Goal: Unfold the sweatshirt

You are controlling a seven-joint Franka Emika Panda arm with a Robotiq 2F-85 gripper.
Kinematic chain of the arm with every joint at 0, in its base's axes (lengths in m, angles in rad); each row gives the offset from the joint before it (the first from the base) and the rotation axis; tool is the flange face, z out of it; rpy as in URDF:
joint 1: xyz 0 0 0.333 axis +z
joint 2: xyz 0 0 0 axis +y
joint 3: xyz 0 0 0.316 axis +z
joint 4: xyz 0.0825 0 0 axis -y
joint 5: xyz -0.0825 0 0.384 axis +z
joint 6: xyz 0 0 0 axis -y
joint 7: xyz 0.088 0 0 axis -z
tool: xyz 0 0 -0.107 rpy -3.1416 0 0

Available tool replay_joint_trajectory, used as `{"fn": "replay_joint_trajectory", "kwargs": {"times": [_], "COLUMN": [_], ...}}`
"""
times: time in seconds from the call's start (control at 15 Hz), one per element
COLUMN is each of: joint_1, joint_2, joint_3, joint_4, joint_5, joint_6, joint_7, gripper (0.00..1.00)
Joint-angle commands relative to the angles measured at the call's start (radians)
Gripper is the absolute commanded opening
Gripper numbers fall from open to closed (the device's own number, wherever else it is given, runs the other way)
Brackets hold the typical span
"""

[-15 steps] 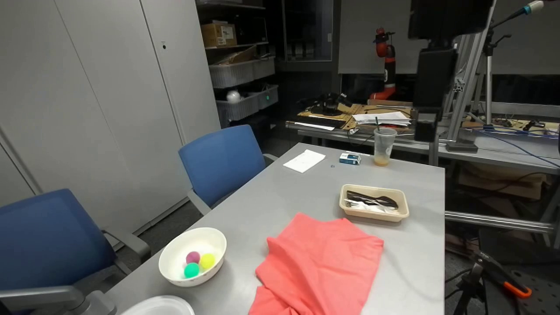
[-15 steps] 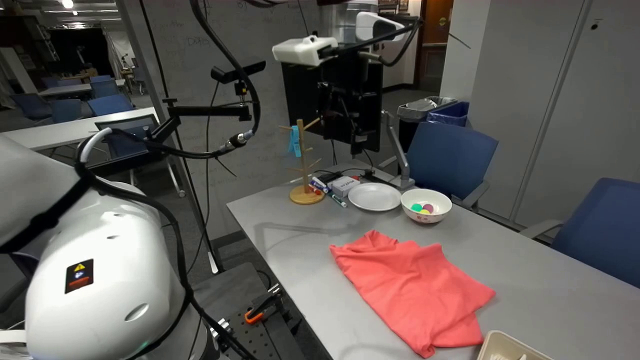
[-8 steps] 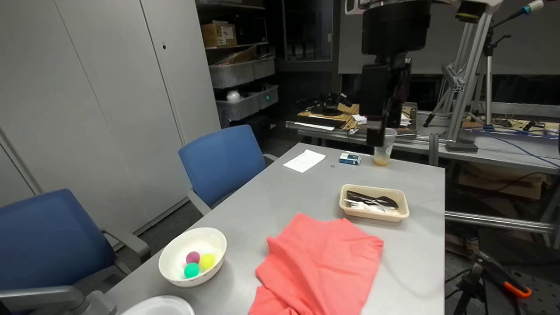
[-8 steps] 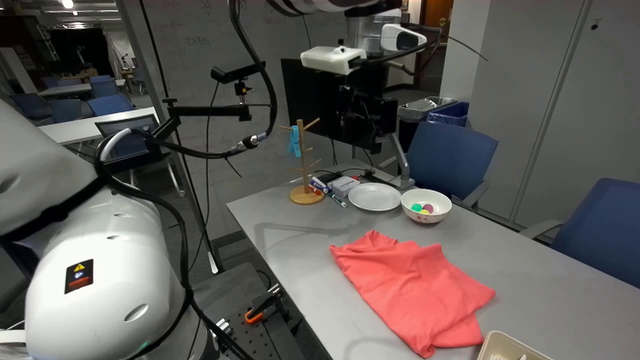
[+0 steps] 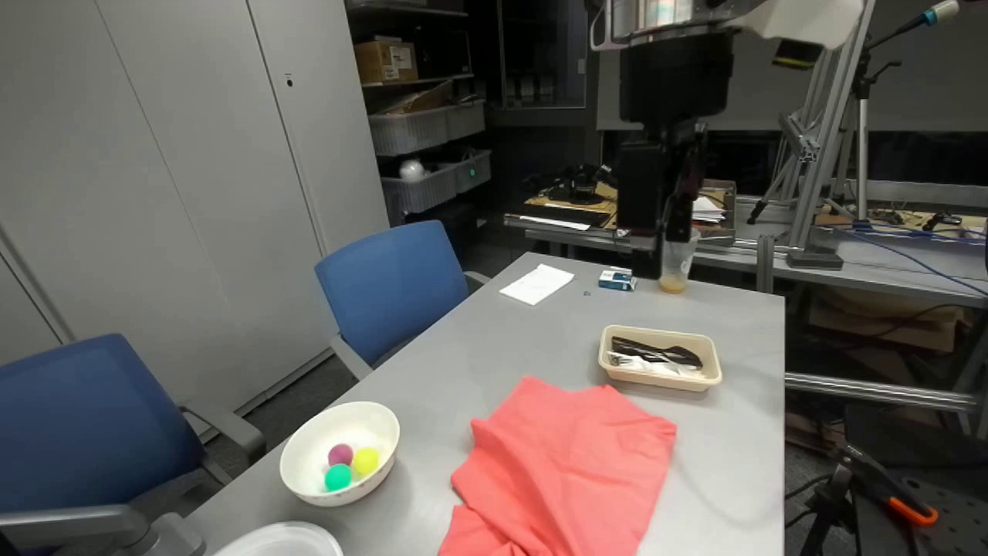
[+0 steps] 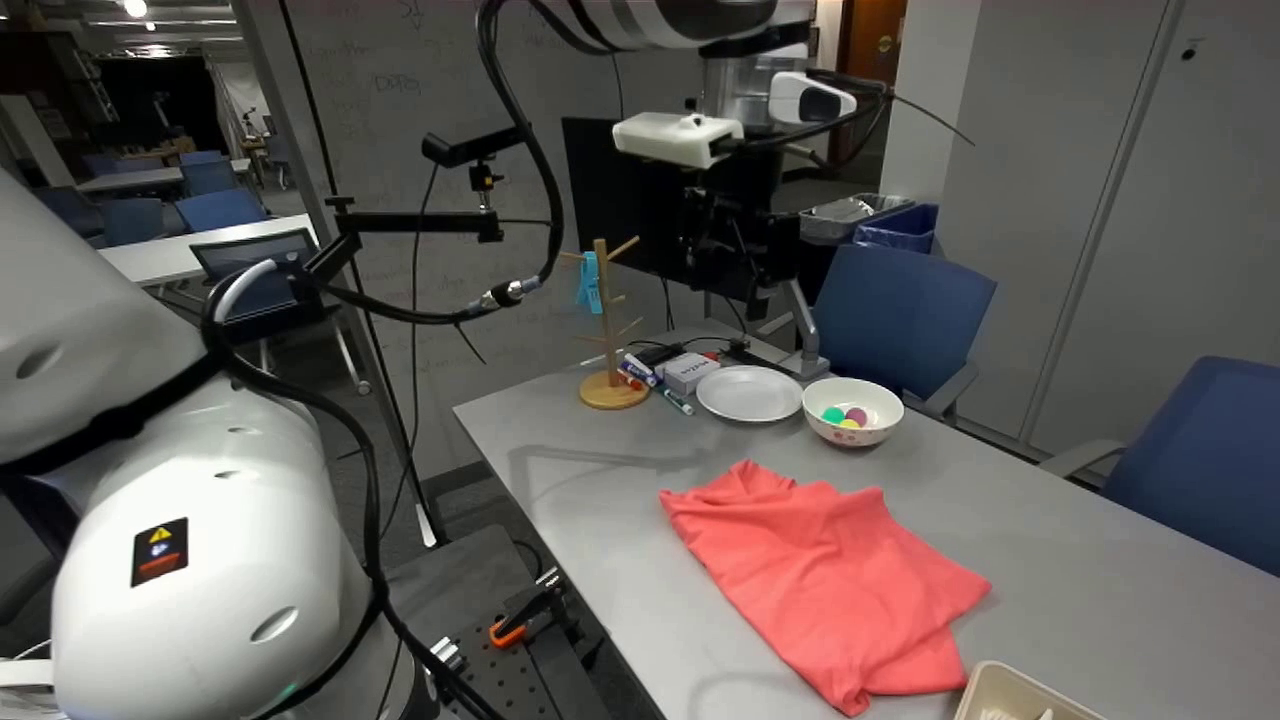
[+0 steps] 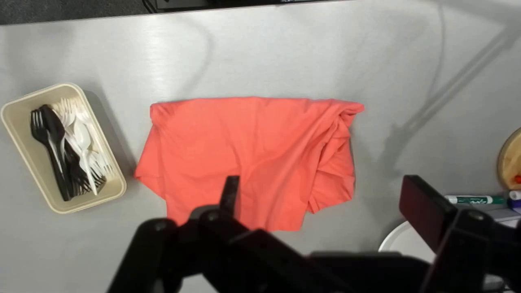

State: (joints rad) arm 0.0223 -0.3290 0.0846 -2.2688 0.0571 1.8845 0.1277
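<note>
I've sunk slightly, my pincer spread wide; the sweatshirt lies below it, how far I can't quite judge.

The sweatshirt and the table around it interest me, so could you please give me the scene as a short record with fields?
sweatshirt: coral, rumpled and partly folded over, lying on the grey table
gripper: open, above the table, holding nothing
tray: beige, holding black and white cutlery
bowl: white inside, holding three balls, purple, yellow and green
plate: white, close to the bowl
stand: wooden, with a light blue clip on it
task status: sweatshirt not yet spread out
</note>
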Motion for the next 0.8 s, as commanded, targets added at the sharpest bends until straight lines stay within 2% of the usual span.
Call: {"fn": "replay_joint_trajectory", "kwargs": {"times": [0.0, 0.33, 0.6, 0.67, 0.73], "joint_1": [0.013, 0.020, 0.031, 0.026, 0.026], "joint_2": [0.153, 0.393, 0.551, 0.467, 0.494], "joint_3": [0.015, 0.007, 0.003, -0.002, -0.003], "joint_4": [0.080, 0.223, 0.356, 0.258, 0.276], "joint_5": [-0.028, -0.029, -0.010, -0.013, -0.013], "joint_6": [0.080, 0.190, 0.175, 0.203, 0.203], "joint_7": [0.014, 0.024, 0.025, 0.004, 0.004], "gripper": [1.00, 1.00, 1.00, 1.00, 1.00]}}
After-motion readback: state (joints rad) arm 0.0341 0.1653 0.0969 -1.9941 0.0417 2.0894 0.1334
